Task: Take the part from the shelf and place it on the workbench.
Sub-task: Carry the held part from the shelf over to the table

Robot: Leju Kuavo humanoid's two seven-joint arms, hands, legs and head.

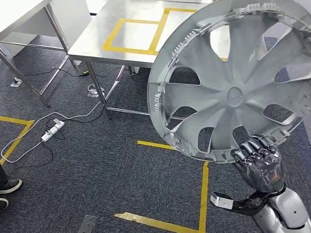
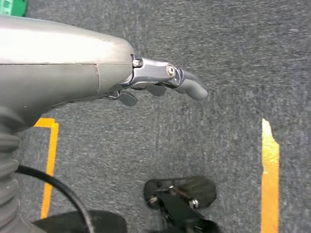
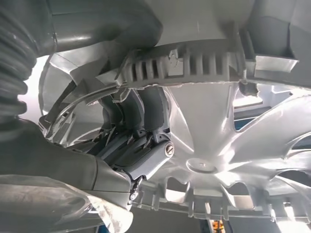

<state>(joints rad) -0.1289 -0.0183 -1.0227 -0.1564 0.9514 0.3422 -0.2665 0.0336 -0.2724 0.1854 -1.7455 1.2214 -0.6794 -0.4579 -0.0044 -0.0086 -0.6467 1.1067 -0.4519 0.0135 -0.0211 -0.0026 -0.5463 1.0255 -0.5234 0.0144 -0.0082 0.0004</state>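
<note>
The part is a large silver wheel cover (image 1: 234,82) with spoke-shaped openings, held up on edge at the right of the head view. My right hand (image 1: 259,162) grips its lower rim from below. Up close, the right wrist view has the dark fingers (image 3: 146,141) curled around the cover's ribbed rim (image 3: 190,65). A steel workbench (image 1: 121,48) with a yellow taped rectangle (image 1: 137,34) stands ahead, partly hidden behind the cover. My left hand (image 2: 161,82) hangs over grey carpet with nothing in it, fingers slightly apart.
A second steel table (image 1: 22,19) stands at the far left. A white power strip (image 1: 53,130) and cables lie on the carpet. Yellow tape lines (image 1: 202,194) mark the floor. A person's dark shoes (image 1: 8,189) are at the left edge.
</note>
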